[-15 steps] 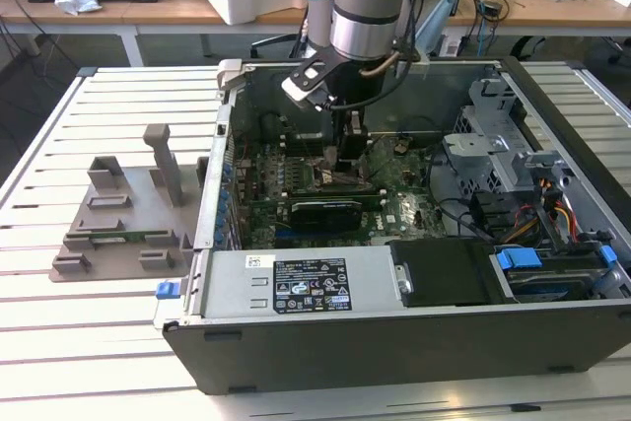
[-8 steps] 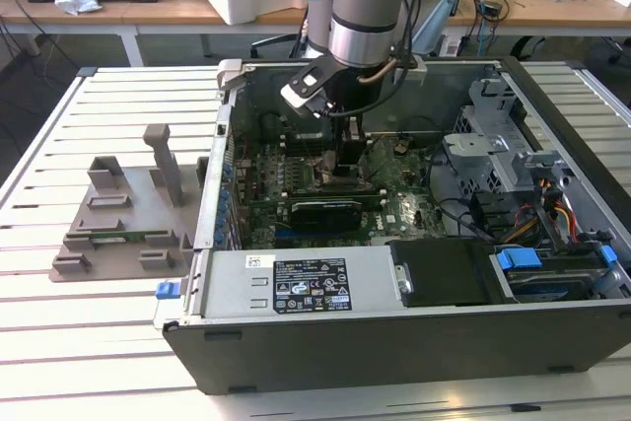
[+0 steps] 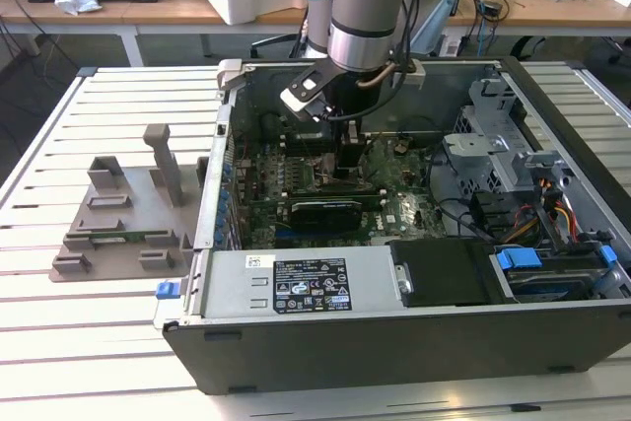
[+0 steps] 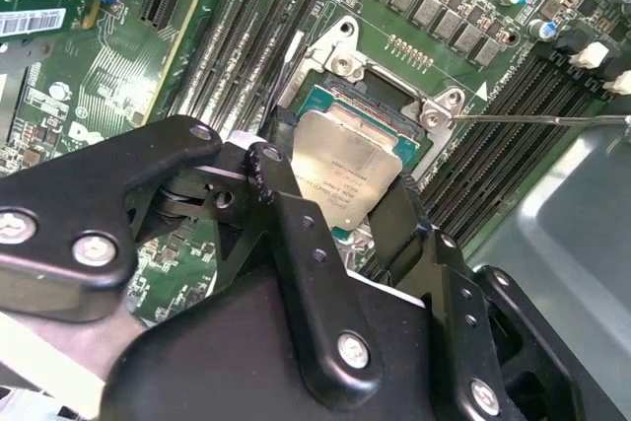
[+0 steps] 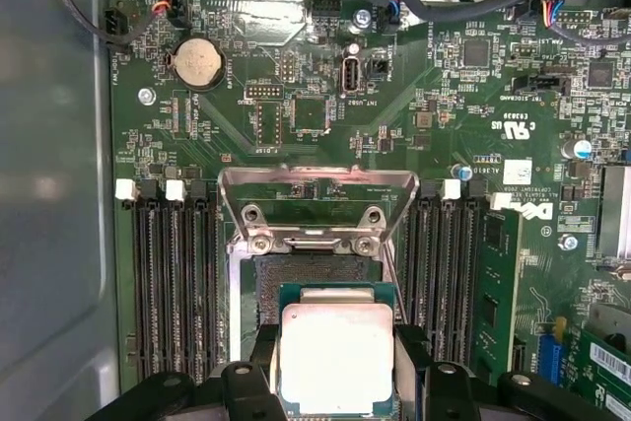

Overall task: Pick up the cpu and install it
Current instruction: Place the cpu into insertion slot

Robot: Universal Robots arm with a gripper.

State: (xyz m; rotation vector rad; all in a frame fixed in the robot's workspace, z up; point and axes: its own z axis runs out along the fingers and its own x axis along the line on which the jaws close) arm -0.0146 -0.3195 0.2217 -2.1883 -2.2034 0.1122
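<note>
A white slatted bench (image 3: 89, 342) is carrying everything here, its long slats running from the exterior view's left to its right. An open dark computer case (image 3: 394, 347) is lying on its side on the bench, taking up the middle and the exterior view's right, its open face turned upward. Just beside it, on the exterior view's left, a grey moulded holder (image 3: 104, 244) is sitting flat on the slats, with upright posts rising from it; whether it is touching the case is unclear

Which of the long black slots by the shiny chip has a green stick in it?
The outermost slot beside the blue connector holds the green stick; the others look empty.
</note>
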